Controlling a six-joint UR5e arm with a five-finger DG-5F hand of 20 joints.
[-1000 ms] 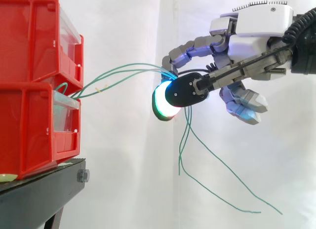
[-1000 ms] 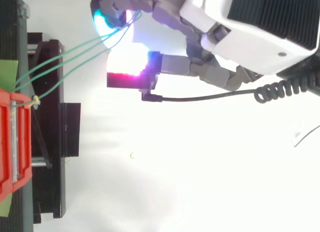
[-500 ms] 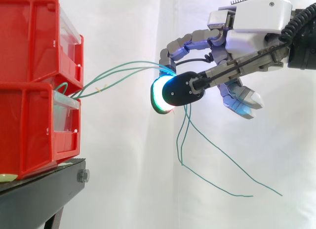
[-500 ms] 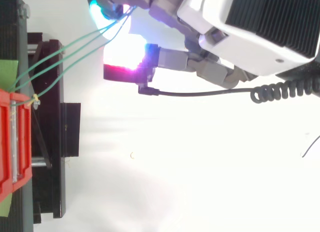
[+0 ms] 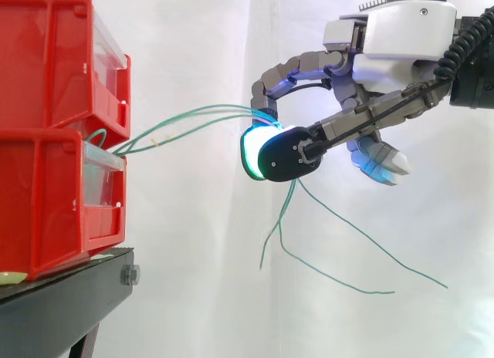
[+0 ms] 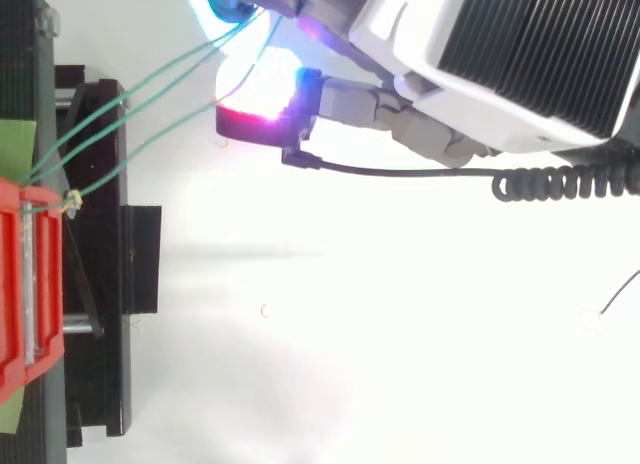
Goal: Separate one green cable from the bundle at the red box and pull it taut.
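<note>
Your hand [image 5: 386, 65] has turned slightly in front of the red boxes [image 5: 46, 142], its fingers pinching the green cables [image 6: 130, 99]. Their loose ends [image 5: 370, 292] have swung upward beneath it. Several strands run together from the lower box's front to the pinch, straighter than before yet bowed; judge separation not yet achieved. The boxes stand at the black surface's [image 5: 62, 308] edge, before a white curtain [image 5: 193, 296].
</note>
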